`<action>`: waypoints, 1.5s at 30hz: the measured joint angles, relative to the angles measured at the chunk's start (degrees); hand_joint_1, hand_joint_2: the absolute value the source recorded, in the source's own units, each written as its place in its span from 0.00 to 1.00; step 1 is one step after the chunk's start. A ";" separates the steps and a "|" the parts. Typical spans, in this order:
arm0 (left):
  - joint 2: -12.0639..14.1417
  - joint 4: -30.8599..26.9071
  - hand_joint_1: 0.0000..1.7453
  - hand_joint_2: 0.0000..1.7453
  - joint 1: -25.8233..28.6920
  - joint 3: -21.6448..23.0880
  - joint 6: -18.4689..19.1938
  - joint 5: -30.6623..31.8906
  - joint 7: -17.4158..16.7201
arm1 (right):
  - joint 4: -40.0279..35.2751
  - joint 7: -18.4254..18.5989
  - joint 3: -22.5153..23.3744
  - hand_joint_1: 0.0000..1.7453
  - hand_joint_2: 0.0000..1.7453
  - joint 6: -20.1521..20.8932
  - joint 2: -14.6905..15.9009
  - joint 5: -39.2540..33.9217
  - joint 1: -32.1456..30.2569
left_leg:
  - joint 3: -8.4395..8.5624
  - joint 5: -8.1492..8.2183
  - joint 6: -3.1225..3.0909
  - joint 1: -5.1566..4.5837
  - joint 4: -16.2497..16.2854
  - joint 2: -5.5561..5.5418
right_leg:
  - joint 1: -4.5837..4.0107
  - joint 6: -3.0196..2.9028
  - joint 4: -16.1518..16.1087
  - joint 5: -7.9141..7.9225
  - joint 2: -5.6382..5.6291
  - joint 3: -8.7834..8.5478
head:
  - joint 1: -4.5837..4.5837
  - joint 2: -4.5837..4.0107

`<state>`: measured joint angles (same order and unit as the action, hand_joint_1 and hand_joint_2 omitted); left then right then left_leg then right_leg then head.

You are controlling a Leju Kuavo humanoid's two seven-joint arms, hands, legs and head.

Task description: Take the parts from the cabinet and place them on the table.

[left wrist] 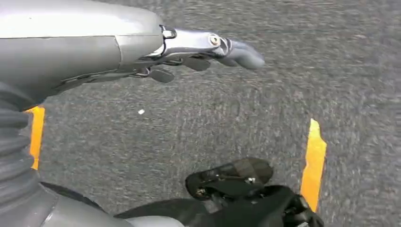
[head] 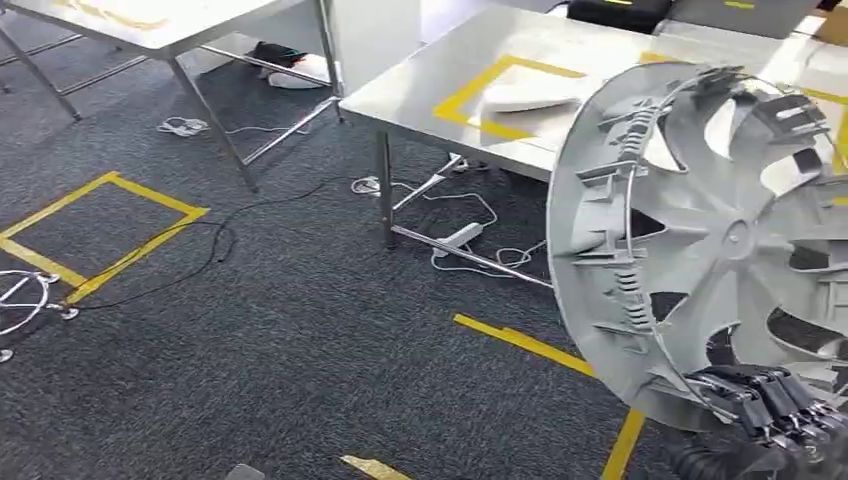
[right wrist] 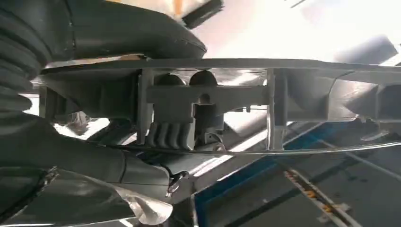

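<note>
A large grey plastic wheel cover [head: 710, 240] stands on edge at the right of the head view, its ribbed inner side toward me. My right hand [head: 770, 400] grips its lower rim with dark fingers. Up close in the right wrist view, the cover's rim and clips [right wrist: 203, 104] run across the picture, with my right hand [right wrist: 142, 42] wrapped around the rim. The steel table [head: 420, 80] with a yellow taped square stands ahead, and a white part [head: 530, 95] lies on it. My left hand [left wrist: 203, 49] hangs over the carpet, holding nothing, fingers loosely extended.
A second steel table [head: 190, 30] stands at the far left. Cables and a power strip [head: 455, 238] lie on the carpet under the near table. Yellow tape marks [head: 100, 235] the grey carpet. A wire object [head: 20, 300] sits at the left edge.
</note>
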<state>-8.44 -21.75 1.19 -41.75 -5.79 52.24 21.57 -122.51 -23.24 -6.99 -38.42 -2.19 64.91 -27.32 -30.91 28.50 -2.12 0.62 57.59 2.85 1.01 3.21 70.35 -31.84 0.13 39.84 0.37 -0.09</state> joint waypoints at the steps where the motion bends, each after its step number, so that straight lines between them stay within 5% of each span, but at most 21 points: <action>1: 0.00 0.20 0.00 1.00 -0.44 0.00 0.13 0.26 0.04 | -0.02 0.83 -0.13 1.00 1.00 0.00 0.13 0.28 -0.34 | 0.21 0.14 0.19 0.02 0.01 0.57 | 0.09 0.01 -5.20 2.55 0.75 -2.88 | -0.02 0.00; 2: 0.02 0.40 0.00 1.00 -0.87 0.00 0.22 0.57 0.09 | -0.09 1.74 -0.31 1.00 1.00 0.00 0.48 0.70 -0.49 | 0.51 0.33 0.48 0.03 0.02 1.11 | 0.08 0.03 -10.59 4.55 2.67 -6.00 | 0.02 0.00; 3: 0.07 0.46 0.00 1.00 -1.26 0.00 0.35 0.77 0.09 | -0.09 2.70 -0.61 1.00 1.00 0.00 0.94 1.14 -0.46 | 0.69 0.60 0.90 -0.55 0.12 1.64 | -0.63 -0.20 -12.79 3.43 4.84 -7.08 | 0.04 0.00; 4: 0.06 0.66 0.00 1.00 -1.69 0.06 0.42 1.21 0.09 | -0.20 3.55 -1.07 1.00 1.00 0.00 1.14 1.56 -0.56 | 0.60 0.76 1.25 -0.56 0.23 1.94 | -0.41 -1.01 -12.83 3.91 3.69 -7.50 | -0.18 0.00; 7: 0.11 1.77 0.00 1.00 -3.94 1.71 0.50 3.96 -1.68 | -0.17 10.16 -3.90 1.00 1.00 0.00 3.82 6.05 -0.68 | 1.07 0.77 2.05 -0.43 0.11 3.49 | -0.65 -1.98 -12.68 4.04 1.97 -6.94 | -0.15 0.00; 8: 0.07 2.01 0.00 1.00 -4.67 2.23 0.39 4.24 -1.99 | -0.15 11.86 -5.05 1.00 1.00 0.00 4.66 7.20 -0.75 | 1.01 1.30 2.57 -0.14 0.44 2.63 | -0.25 -2.48 -13.01 4.36 1.60 -7.22 | -0.18 0.00; 10: 0.07 2.82 0.00 1.00 -5.77 2.84 0.11 4.29 -2.10 | -0.13 13.98 -7.23 1.00 1.00 0.00 5.57 8.35 -0.30 | -1.17 4.46 2.74 0.01 5.51 -1.24 | -0.32 -2.98 -13.00 4.37 0.59 -7.17 | -0.44 0.00; 13: 0.11 4.02 0.00 1.00 -5.75 3.45 -0.13 4.26 -2.47 | 0.02 16.40 -9.66 1.00 1.00 0.00 7.53 9.70 0.45 | -6.79 8.23 2.60 -0.05 16.73 -2.19 | -0.64 -3.38 -12.92 4.33 -1.80 -7.21 | -0.48 0.00; 14: 0.13 4.31 0.00 1.00 -5.68 3.65 -0.17 4.07 -2.47 | 0.02 17.59 -10.34 1.00 1.00 0.00 8.28 10.12 0.44 | -7.07 7.00 2.40 -0.05 16.60 -2.27 | -0.76 -3.41 -12.89 4.31 -2.71 -7.34 | -0.44 0.00; 16: 0.22 4.53 0.00 1.00 -5.98 3.80 -0.28 3.87 -2.47 | 0.02 19.20 -11.28 1.00 1.00 0.00 9.12 10.58 0.43 | -4.94 1.99 1.73 -0.13 10.27 -2.65 | -0.97 -3.47 -12.83 4.23 -3.88 -7.57 | -0.46 0.00; 18: 0.59 4.66 0.00 1.00 -6.17 3.96 -0.39 3.67 -2.47 | 0.00 20.09 -12.04 1.00 1.00 0.00 9.97 11.06 0.47 | -2.01 -1.22 0.62 -0.33 2.70 -5.07 | -0.94 -3.39 -12.84 4.14 -4.62 -7.70 | -0.39 0.00; 22: 0.57 4.98 0.00 1.00 -6.41 4.31 -0.50 3.59 -2.47 | 0.00 21.03 -13.18 1.00 1.00 0.00 11.47 11.39 0.41 | -1.52 -0.75 0.45 -0.67 1.00 -4.80 | -0.67 -1.97 -12.89 4.24 -5.81 -7.04 | -0.46 0.00; 23: 0.55 5.01 0.00 1.00 -6.46 4.42 -0.52 3.59 -2.47 | -0.02 21.18 -13.25 1.00 1.00 0.00 11.80 11.41 0.35 | -1.26 -1.22 0.18 -0.08 0.19 -4.44 | -0.87 -1.74 -12.70 3.94 -5.31 -6.56 | -0.42 0.00; 25: 0.57 5.03 0.00 1.00 -6.47 4.57 -0.68 3.54 -2.45 | -0.02 21.38 -13.55 1.00 1.00 0.00 12.37 11.63 0.66 | -0.99 -1.29 -0.27 -0.01 -0.13 -3.96 | -0.84 -1.01 -9.11 1.43 -1.41 -4.89 | 0.26 0.00; 28: 0.57 5.20 0.00 1.00 -6.25 4.66 -0.70 3.54 -2.45 | -0.02 22.19 -14.14 1.00 1.00 0.00 12.92 12.35 1.25 | -0.99 -1.09 -0.37 -0.06 -0.08 -2.79 | -0.30 -0.19 3.64 -3.43 -0.67 1.76 | 0.15 0.00; 30: 0.48 5.27 0.00 1.00 -6.22 4.70 -0.70 3.50 -2.47 | -0.02 22.76 -14.34 1.00 1.00 0.00 13.31 12.48 1.24 | -0.76 -0.84 -0.05 0.07 -0.06 -2.28 | 0.14 0.25 2.26 -0.94 -0.49 1.42 | 0.15 0.00; 32: 0.46 5.29 0.00 1.00 -6.28 4.72 -0.70 3.50 -2.45 | -0.02 22.87 -14.51 1.00 1.00 0.00 13.51 12.57 1.25 | -0.27 -0.43 0.53 0.31 0.02 -1.95 | 0.53 0.49 -7.36 4.14 0.18 -3.52 | 0.17 0.00; 33: 0.50 5.27 0.00 1.00 -6.31 4.72 -0.70 3.50 -2.45 | -0.02 22.80 -14.60 1.00 1.00 0.00 13.51 12.68 1.30 | -0.03 -0.14 0.98 0.22 0.13 -1.84 | 0.66 0.74 -11.89 4.96 1.10 -5.83 | 0.22 0.00; 39: 0.50 5.29 0.00 1.00 -6.53 4.81 -0.72 3.48 -2.45 | -0.11 23.59 -14.91 1.00 1.00 0.00 13.70 13.31 1.35 | 0.18 1.17 2.85 0.30 1.21 -1.73 | 0.20 -2.13 -12.73 4.09 0.18 -7.15 | 0.00 0.00; 43: 0.52 5.29 0.00 1.00 -6.36 4.92 -0.63 3.37 -2.47 | -0.15 24.40 -15.12 1.00 1.00 0.00 13.77 13.70 1.58 | -7.75 8.23 2.93 0.26 17.36 -2.29 | -0.16 -3.10 -12.70 3.59 -0.33 -7.65 | -0.31 0.00; 45: 0.50 5.33 0.00 1.00 -6.24 5.09 -0.57 3.32 -2.47 | -0.15 24.75 -15.41 1.00 1.00 0.00 13.79 13.88 1.59 | -8.69 6.20 2.56 0.22 17.81 -2.31 | -0.44 -3.30 -12.69 3.33 -0.86 -8.08 | -0.31 0.00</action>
<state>-7.93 -16.41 -5.05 -36.65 -6.36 55.56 19.10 -122.66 1.51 -22.40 -38.42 11.61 78.79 -25.73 -39.60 34.70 0.44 0.84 75.40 0.54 0.58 -0.09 57.65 -28.51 -0.73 31.75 0.07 -0.09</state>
